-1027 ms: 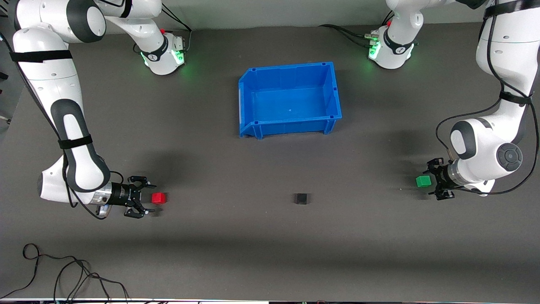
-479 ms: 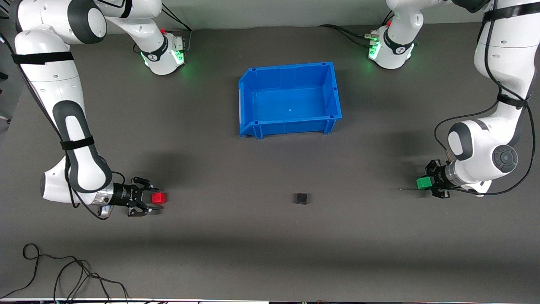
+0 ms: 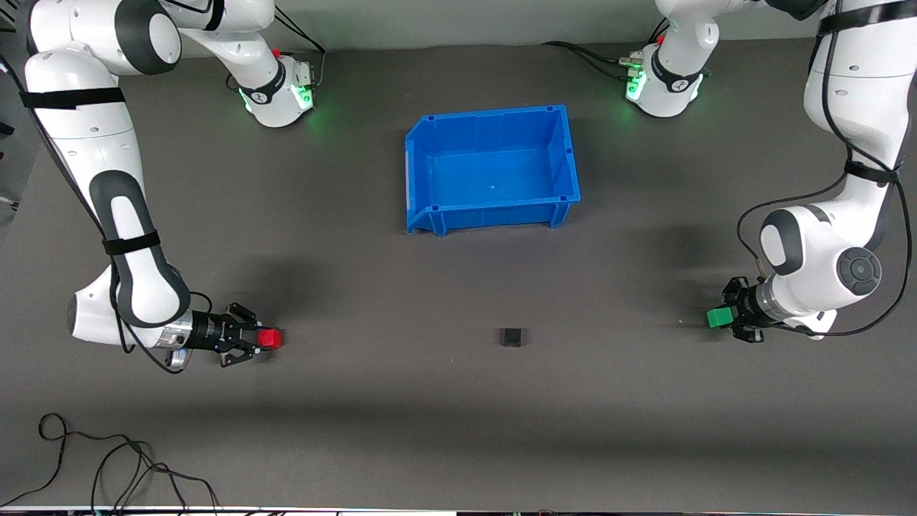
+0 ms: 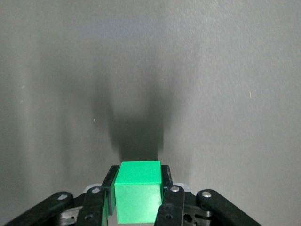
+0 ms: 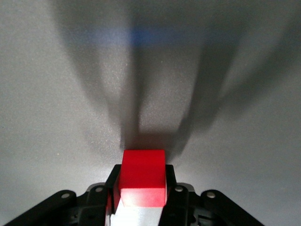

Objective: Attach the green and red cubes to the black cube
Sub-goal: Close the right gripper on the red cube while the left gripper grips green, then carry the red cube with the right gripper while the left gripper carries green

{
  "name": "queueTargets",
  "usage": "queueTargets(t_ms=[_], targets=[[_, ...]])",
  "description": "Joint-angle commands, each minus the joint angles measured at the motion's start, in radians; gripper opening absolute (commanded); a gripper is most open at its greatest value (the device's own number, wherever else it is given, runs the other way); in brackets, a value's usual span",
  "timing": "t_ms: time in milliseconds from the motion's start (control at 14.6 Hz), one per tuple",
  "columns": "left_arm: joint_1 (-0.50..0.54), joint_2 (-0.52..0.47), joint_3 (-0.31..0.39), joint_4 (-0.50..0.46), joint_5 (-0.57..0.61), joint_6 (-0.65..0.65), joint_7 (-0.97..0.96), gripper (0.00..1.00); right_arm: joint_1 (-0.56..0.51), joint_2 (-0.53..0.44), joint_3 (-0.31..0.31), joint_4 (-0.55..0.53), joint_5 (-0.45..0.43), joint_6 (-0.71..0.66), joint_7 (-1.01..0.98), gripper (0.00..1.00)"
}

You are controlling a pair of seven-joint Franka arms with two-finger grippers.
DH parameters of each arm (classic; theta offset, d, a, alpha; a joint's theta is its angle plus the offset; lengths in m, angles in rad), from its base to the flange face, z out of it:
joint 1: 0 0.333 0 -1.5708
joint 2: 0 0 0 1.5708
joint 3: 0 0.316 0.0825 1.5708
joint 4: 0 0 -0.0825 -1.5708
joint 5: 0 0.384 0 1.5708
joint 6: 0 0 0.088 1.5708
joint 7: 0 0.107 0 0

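Right gripper (image 3: 261, 339) is clamped on the red cube (image 3: 270, 338), low at the mat near the right arm's end of the table. Only the rear part of that cube looks pinched between the pads, so it could get twisted or squeezed out when lifted. Same story for the left gripper (image 3: 725, 317), which is closed around the green cube (image 3: 717, 317) at the left arm's end. The black cube (image 3: 511, 337) is sat on the mat between the two grippers, well apart from both and loose, so it could easily be shoved away if one cube is pressed on before the other. The blue bin (image 3: 421, 172) is sat well clear of both grippers.
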Motion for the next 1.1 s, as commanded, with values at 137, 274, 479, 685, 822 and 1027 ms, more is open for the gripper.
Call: queueTargets(t_ms=[137,274,479,685,822,1027], targets=[[-0.018,-0.055,0.001,0.168,0.012,-0.327,-0.017,0.07,0.003,-0.008,0.004,0.036,0.028,-0.006,-0.009,0.16],[-0.049,-0.057,0.001,0.170,0.012,-0.335,-0.019,0.07,0.012,-0.011,0.007,0.057,0.028,-0.018,0.023,0.16],[-0.070,-0.057,0.000,0.171,0.008,-0.320,-0.046,0.07,0.052,-0.011,0.007,0.117,0.028,-0.065,0.104,0.16],[-0.098,-0.055,0.000,0.183,-0.004,-0.318,-0.065,0.07,0.113,-0.011,0.010,0.155,0.043,-0.065,0.179,0.16],[-0.110,-0.054,0.000,0.191,-0.035,-0.303,-0.083,0.07,0.176,0.001,0.010,0.191,0.139,-0.062,0.227,0.17],[-0.154,-0.040,0.000,0.199,-0.058,-0.249,-0.138,0.06,0.286,0.031,0.009,0.226,0.216,-0.009,0.309,0.18]])
